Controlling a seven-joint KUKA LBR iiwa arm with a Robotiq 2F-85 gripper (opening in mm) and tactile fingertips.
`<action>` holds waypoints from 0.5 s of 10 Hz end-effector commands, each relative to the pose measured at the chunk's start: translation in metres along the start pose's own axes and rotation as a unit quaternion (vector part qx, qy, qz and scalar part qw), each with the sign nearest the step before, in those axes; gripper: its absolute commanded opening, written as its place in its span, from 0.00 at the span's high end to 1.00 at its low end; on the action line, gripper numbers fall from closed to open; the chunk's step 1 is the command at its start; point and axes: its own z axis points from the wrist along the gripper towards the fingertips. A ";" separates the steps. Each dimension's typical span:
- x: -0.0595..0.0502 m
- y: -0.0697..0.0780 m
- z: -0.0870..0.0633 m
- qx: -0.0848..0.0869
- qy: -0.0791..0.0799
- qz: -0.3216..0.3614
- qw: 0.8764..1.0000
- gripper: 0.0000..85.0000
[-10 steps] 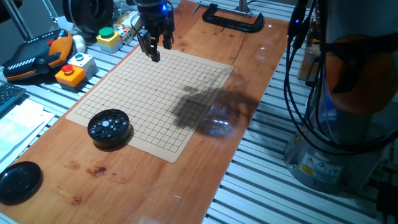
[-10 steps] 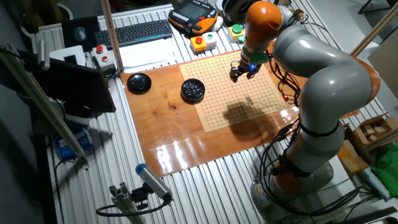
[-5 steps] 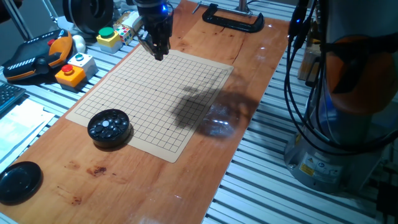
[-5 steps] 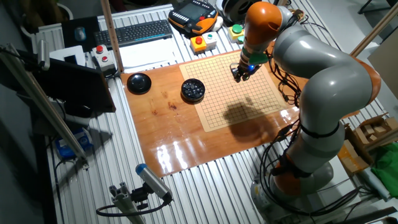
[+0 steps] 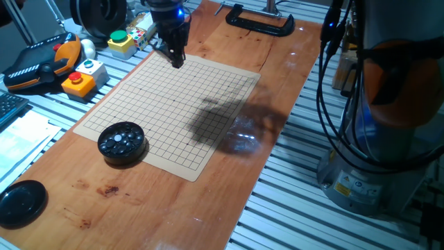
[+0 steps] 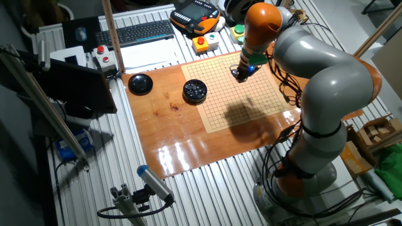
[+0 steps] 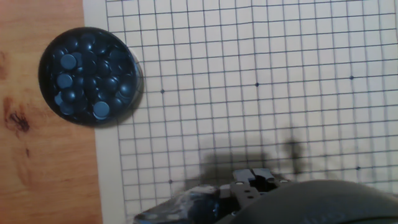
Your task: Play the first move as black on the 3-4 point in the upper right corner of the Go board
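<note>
The gripper (image 5: 177, 60) is hanging high over the middle part of the Go board (image 5: 173, 114). A second ago its two fingers were standing clearly apart over that same part. Now they are pressed together into one narrow dark point aiming down at the grid, and the hand has barely shifted across the board. The other fixed view is showing the same thing: the gripper (image 6: 239, 75) is sitting over the board's middle region with its fingers drawn in.

For the task, this is suggesting work happening above the board's middle part, not at the bowl. Whether the closing fingers are pinching a single black stone cannot be told. The tips are too small and dark, and no loose stone is showing on the board's lines in either fixed view. The exact crossing below the tips, somewhere in the board's middle part, is hidden by the gripper.

In the hand view, the only black stones (image 7: 87, 74) in sight are lying heaped inside the round bowl, which is straddling the board's edge. The flat black lid (image 5: 21, 201) is resting on the wooden top, well away from the board, beyond the bowl.
</note>
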 end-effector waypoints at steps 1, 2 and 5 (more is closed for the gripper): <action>-0.005 0.005 0.005 -0.007 -0.001 0.005 1.000 0.99; -0.010 0.012 0.011 -0.009 -0.002 0.010 1.000 0.99; -0.017 0.029 0.025 -0.008 -0.006 0.021 1.000 0.99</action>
